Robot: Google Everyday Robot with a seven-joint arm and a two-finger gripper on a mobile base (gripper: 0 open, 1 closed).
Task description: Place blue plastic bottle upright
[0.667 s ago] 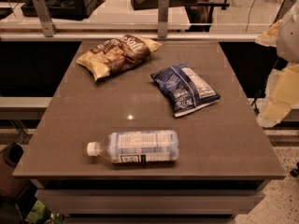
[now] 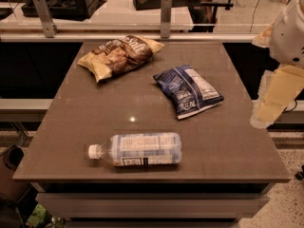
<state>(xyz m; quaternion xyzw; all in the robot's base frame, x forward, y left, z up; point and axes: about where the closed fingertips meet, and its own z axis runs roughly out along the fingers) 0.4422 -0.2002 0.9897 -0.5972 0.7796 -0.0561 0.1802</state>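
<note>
Blue plastic bottle lying on side near table front edge, cap pointing left, axis running left-right. Gripper hanging off right edge, bottle sitting well to its left. Grip state: cannot tell.

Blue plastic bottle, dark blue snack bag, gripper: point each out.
blue plastic bottle (image 2: 142, 149), camera view, label at mid-body.
dark blue snack bag (image 2: 189, 90), camera view, bag's centre.
gripper (image 2: 267, 106), camera view, right of the table (image 2: 228, 144), its lower end.
</note>
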